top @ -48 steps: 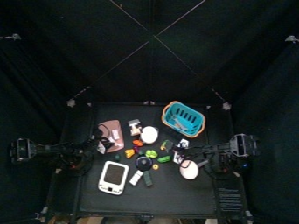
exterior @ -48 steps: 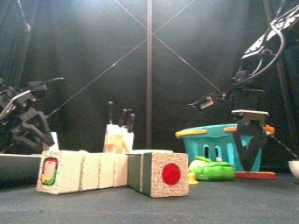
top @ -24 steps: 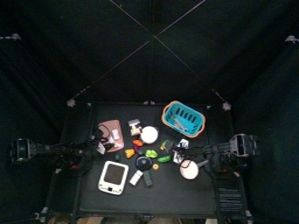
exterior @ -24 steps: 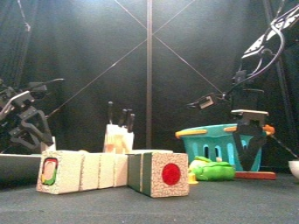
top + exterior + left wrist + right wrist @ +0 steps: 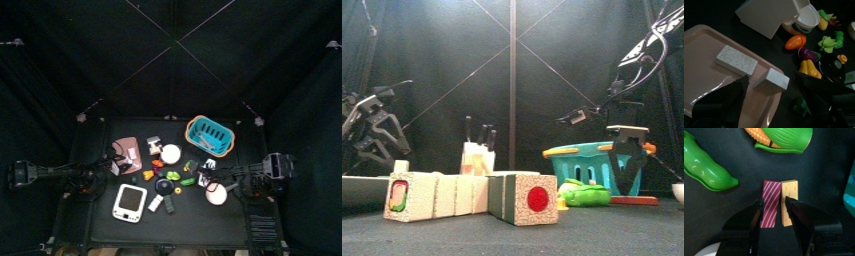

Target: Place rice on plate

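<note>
Two rice blocks [image 5: 743, 61] lie on the pink tray [image 5: 704, 45], close together.

No readable text or labels anywhere.

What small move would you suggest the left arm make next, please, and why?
Probably draw the left gripper up and back from the pink plate. Two white rice blocks already lie on that plate, and its open jaws seem to hold nothing, so further reaching risks nudging them.
</note>
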### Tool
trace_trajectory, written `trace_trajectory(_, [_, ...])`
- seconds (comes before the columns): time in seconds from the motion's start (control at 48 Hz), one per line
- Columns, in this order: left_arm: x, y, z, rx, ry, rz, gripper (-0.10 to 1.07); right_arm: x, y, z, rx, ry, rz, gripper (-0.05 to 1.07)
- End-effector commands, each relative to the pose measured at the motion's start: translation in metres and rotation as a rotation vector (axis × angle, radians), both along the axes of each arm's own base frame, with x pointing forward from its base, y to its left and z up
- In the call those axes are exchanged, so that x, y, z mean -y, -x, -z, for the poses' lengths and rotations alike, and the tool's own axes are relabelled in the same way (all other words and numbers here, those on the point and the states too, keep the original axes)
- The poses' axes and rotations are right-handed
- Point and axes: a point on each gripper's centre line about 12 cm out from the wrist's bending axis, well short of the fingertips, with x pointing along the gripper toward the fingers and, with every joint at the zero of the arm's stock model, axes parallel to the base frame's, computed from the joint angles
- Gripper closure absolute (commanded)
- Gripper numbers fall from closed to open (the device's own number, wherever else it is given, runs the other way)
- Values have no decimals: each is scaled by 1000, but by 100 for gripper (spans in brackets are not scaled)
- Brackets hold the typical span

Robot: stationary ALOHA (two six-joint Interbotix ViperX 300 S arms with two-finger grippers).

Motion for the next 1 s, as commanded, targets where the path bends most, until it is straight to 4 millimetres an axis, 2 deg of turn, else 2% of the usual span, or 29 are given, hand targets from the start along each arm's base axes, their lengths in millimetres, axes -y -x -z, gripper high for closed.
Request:
trace_trajectory(0.0, [-2, -2, -6, 25, -18, 0, -5, 1, -6, -8, 31, 4, -3, 25])
trace_trajectory(0.75, [-1, -1, -6, 28, -23, 3, -5, 0, -6, -8, 31, 4, -4, 25])
trace_trajectory(0.979, [3, -7, -11, 33, -51, 54, -4, 1, -6, -8, 32, 4, -2, 26])
